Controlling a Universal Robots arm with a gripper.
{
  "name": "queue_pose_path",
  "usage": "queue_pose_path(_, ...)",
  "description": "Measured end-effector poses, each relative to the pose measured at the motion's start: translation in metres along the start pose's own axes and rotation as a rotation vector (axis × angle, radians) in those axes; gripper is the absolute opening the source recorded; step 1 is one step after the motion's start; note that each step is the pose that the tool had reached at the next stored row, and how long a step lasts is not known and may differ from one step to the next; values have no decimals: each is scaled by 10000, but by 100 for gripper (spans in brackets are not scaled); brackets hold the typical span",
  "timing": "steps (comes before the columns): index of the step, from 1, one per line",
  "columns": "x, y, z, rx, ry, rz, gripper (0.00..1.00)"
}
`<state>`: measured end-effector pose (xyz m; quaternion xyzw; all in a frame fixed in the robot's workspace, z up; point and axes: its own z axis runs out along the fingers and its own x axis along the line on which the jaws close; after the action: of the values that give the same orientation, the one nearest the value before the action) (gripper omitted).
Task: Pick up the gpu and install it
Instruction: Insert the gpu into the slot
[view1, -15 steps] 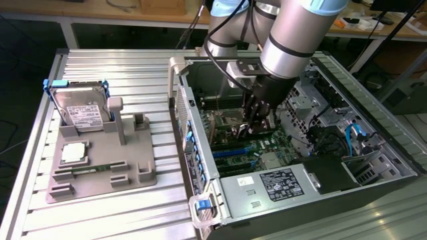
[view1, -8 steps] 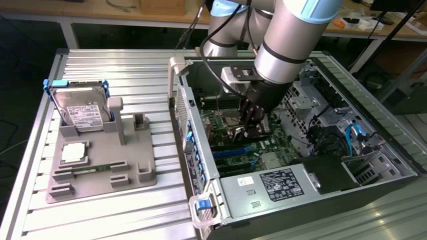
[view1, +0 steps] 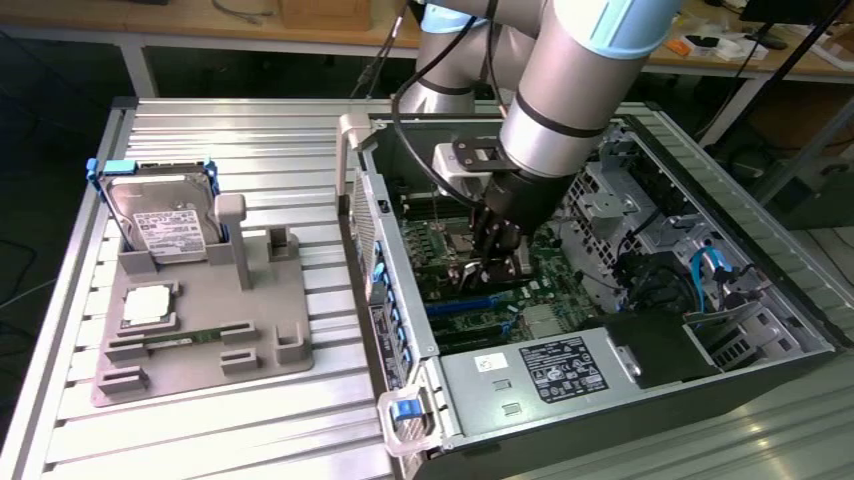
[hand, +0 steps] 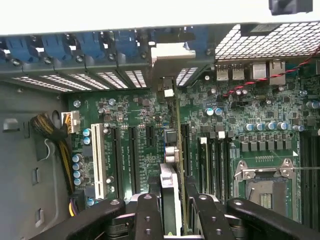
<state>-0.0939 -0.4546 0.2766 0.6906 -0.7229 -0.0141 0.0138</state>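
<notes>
In the wrist view the gpu (hand: 171, 186) shows edge-on as a thin green and silver strip running away between my two black fingers (hand: 148, 212). Its silver end bracket (hand: 167, 52) lies against the case's rear slot openings. My gripper (hand: 176, 206) is shut on the card's near end. In the exterior view the gripper (view1: 497, 262) reaches down inside the open computer case (view1: 400, 330), low over the motherboard (view1: 441, 250), with the dark gpu (view1: 483, 274) at its tips above the expansion slots. I cannot tell whether the card is pressed into its slot.
Black slots and a white slot (hand: 98, 160) flank the card, with the CPU socket (hand: 265, 185) and a cable bundle (hand: 55, 135) nearby. Outside the case, at the exterior view's left, a grey fixture (view1: 200, 350) carries a hard drive (view1: 160, 225), a processor (view1: 147, 303) and a memory stick (view1: 187, 338).
</notes>
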Motion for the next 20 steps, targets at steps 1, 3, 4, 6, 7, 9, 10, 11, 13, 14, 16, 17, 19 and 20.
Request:
queue_pose_path(1, 8, 4, 3, 0, 0, 2, 30)
queue_pose_path(3, 9, 22, 10, 1, -3, 0, 30)
queue_pose_path(4, 10, 31, 10, 0, -2, 0, 30)
queue_pose_path(6, 10, 47, 13, 0, -3, 0, 30)
queue_pose_path(7, 10, 51, 13, 0, -3, 0, 30)
queue_pose_path(9, 11, 58, 30, 0, -4, 0, 30)
queue_pose_path(10, 11, 59, 45, 0, -3, -2, 30)
queue_pose_path(11, 11, 60, 58, -1, -3, -1, 30)
queue_pose_path(13, 11, 61, 75, 0, -3, 0, 30)
queue_pose_path(14, 12, 61, 75, -1, -2, 0, 30)
queue_pose_path(16, 11, 61, 75, -1, -2, 0, 30)
queue_pose_path(17, 11, 61, 76, -1, -3, 0, 30)
queue_pose_path(19, 11, 61, 81, 0, -4, 0, 30)
queue_pose_path(20, 11, 62, 83, -1, -4, 0, 30)
